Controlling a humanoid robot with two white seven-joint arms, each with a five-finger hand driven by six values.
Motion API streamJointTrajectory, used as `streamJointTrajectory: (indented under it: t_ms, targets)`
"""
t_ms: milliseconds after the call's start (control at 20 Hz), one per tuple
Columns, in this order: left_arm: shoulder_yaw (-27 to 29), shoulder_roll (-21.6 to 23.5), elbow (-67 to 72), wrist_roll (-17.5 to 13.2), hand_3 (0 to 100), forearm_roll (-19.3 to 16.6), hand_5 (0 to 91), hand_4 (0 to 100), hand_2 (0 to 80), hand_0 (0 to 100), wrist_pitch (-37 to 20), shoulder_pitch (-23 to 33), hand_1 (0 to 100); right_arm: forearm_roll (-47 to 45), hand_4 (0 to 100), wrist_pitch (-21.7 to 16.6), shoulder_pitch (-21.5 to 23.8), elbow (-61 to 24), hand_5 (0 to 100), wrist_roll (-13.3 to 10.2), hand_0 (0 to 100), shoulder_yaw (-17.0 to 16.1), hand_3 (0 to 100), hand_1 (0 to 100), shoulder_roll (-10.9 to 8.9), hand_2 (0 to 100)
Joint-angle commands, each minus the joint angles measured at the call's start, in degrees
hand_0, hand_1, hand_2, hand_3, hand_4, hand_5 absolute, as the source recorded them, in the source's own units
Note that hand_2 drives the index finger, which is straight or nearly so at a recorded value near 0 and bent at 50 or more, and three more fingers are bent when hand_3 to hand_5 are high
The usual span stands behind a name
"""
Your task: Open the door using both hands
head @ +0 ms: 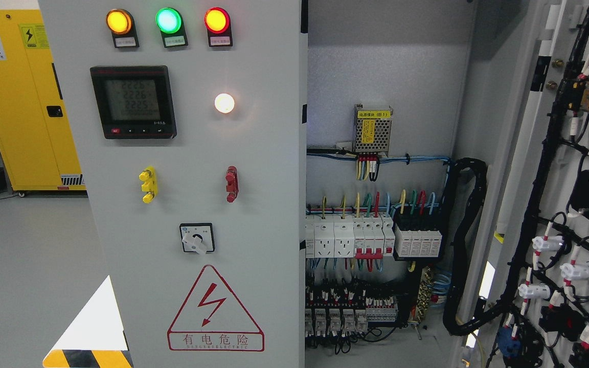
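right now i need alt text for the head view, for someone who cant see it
An electrical cabinet with its right door swung open, baring wired breakers; the left door, shut, carries four lit lamps, a digital meter and a shock-warning triangle. No robot hand shows.

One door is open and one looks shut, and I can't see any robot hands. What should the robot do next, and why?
Probably bring a hand up to the left door. It looks closed, lamps lit, while the right door is swung wide, showing the wiring inside. No hand is in view, so nothing can be pulled yet.
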Motion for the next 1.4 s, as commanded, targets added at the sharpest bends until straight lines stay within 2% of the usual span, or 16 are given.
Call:
streamJointTrajectory:
  t_ms: [0, 200, 451, 551, 751, 851, 951, 1051, 1202, 1352]
  targets:
    - [0.03, -1.24, 0.73, -0.32, 0, 0.01, 0.0, 0, 0.0, 0, -0.03, -1.06, 0, -1.41, 0, -4.81, -0.14, -28.83, 0, 0.33, 22, 8.15, 0, 7, -6.34, 0]
    - [0.12, -1.33, 0.73, -0.33, 0, 0.01, 0.0, 0, 0.0, 0, -0.03, -1.06, 0, -1.41, 0, -5.61, -6.98, -28.83, 0, 0.33, 22, 9.29, 0, 7, -6.25, 0]
    - [0.12, -1.59, 0.73, -0.33, 0, 0.01, 0.0, 0, 0.0, 0, -0.03, -1.06, 0, -1.49, 0, -5.43, -17.09, -28.83, 0, 0.33, 22, 9.21, 0, 7, -4.32, 0]
    - [0.12, -1.68, 0.73, -0.33, 0, 0.01, 0.0, 0, 0.0, 0, -0.03, -1.06, 0, -1.58, 0, -4.30, -20.96, -28.74, 0, 0.24, 22, 9.03, 0, 7, -2.83, 0]
    - [0.12, -1.86, 0.73, -0.33, 0, 0.01, 0.0, 0, 0.0, 0, -0.03, -1.06, 0, -1.85, 0, 3.69, -30.01, -28.48, 0, 0.24, 22, 7.89, 0, 7, -1.33, 0]
    - [0.12, -1.77, 0.64, -0.33, 0, 0.01, 0.0, 0, 0.0, 0, -0.03, -1.06, 0, -1.85, 0, 6.16, -34.31, -27.87, 0, 0.24, 22, 7.89, 0, 7, 0.33, 0]
    - [0.12, -1.68, 0.64, -0.33, 0, 0.01, 0.0, 0, 0.0, 0, -0.03, -1.06, 0, -1.85, 0, 8.18, -38.89, -26.38, 0, 0.24, 22, 7.72, 0, 7, 2.35, 0]
    - [0.12, -1.51, 0.64, -0.33, 0, 0.01, 0.0, 0, 0.0, 0, -0.03, -1.06, 0, -1.85, 0, 9.85, -43.37, -23.92, 0, 0.24, 22, 6.93, 0, 7, 2.89, 0]
    - [0.12, -1.42, 0.64, -0.33, 0, 0.01, 0.0, 0, 0.0, 0, -0.03, -1.14, 0, -1.85, 0, 12.49, -50.66, -19.79, 0, 0.24, 22, 6.31, 0, 7, 5.43, 0]
    - [0.12, -1.16, 0.64, -0.33, 0, 0.01, 0.0, 0, 0.0, 0, -0.03, -1.14, 0, -1.85, 0, 13.90, -56.65, -15.57, 0, 0.24, 22, 3.85, 0, 7, 6.93, 0]
